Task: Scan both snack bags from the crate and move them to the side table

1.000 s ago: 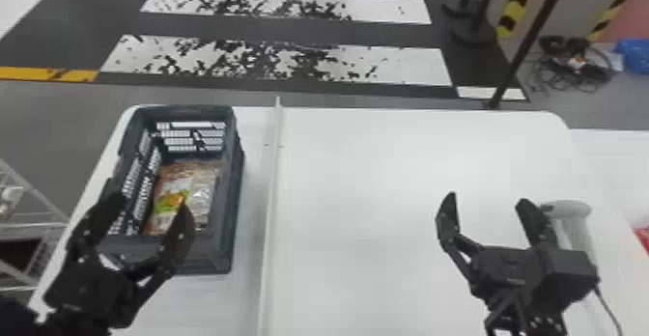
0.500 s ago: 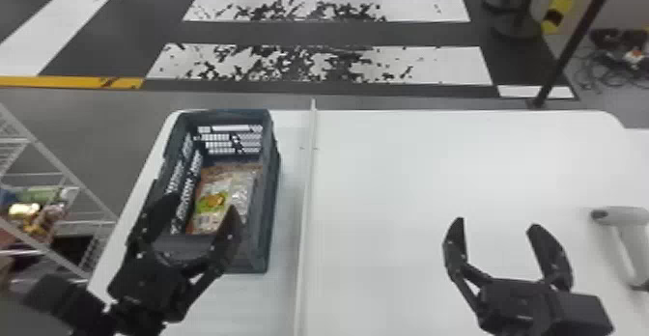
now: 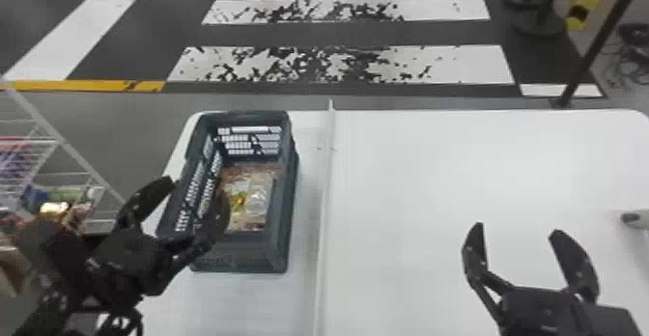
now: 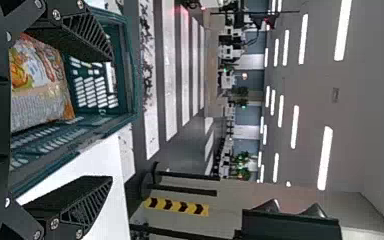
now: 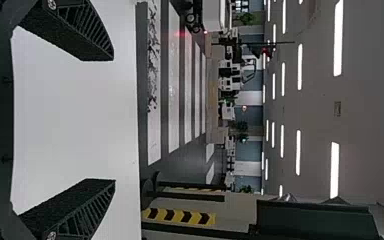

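Black left gripper (image 3: 197, 189): fingers wide apart, angled inward by the near left side of the perforated plastic crate (image 3: 283, 209). Printed snack bag (image 3: 250, 197): inside, right of those fingers; crate's long axis runs forward. Right gripper (image 3: 517, 230): wide, farther off, over white tabletop (image 3: 415, 175).

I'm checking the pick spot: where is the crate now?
In the head view, the crate sits on the white table, left of the raised divider strip.
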